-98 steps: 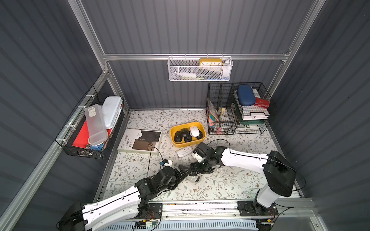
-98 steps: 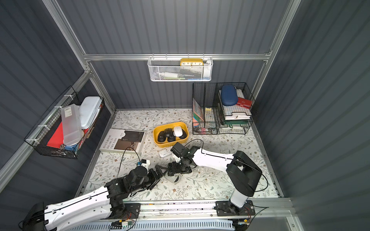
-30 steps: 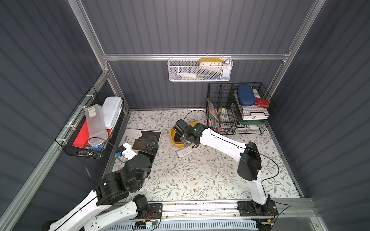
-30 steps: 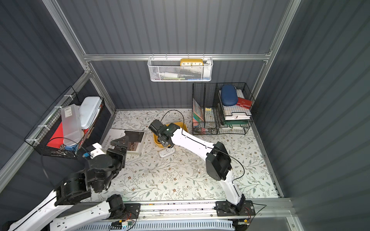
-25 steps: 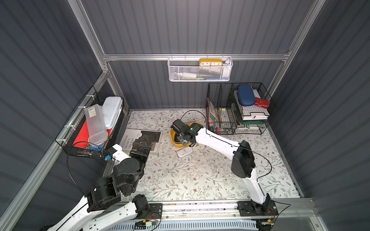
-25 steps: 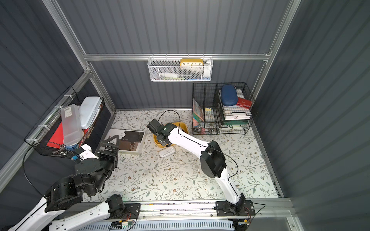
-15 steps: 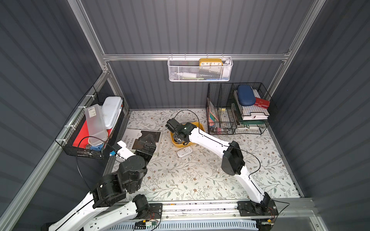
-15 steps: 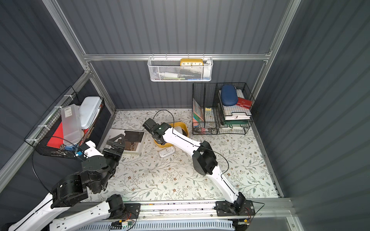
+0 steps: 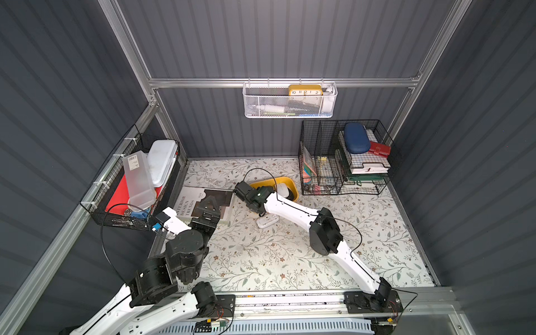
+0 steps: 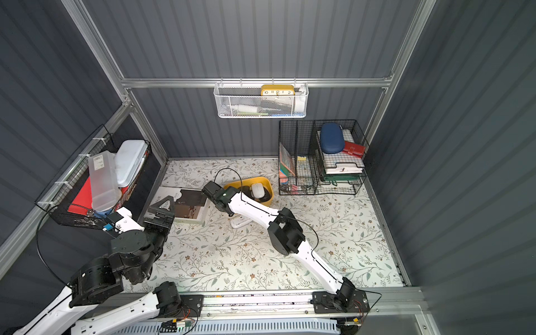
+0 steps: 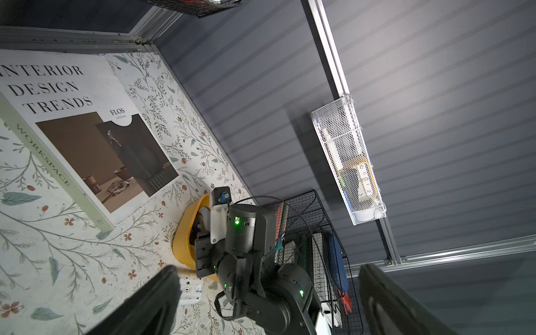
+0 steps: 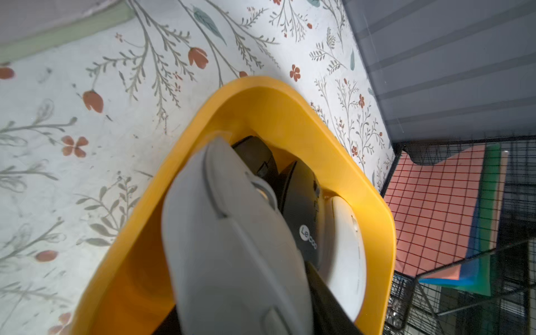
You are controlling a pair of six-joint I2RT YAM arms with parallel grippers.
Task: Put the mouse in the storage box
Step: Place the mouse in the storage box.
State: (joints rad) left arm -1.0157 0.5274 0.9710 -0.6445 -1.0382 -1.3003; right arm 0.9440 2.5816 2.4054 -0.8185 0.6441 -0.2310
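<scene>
arms (image 9: pixel 290 207): wht links | blk joints (image 9: pixel 324 232) | blk cables (image 9: pixel 255 169) | grn LEDs (image 11: pixel 237 222)

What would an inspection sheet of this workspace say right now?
Surface: floral mat.
Job's things: grey mouse held over the yellow storage box, which holds black mice and a white mouse.
Clutter: book, small white device on the mat.
Grippers: right gripper shut on the grey mouse; left gripper open, empty, above the book.
Cables: black cable loops above the box.
Surroundings: black wire organiser, white mesh basket, black wall basket.
</scene>
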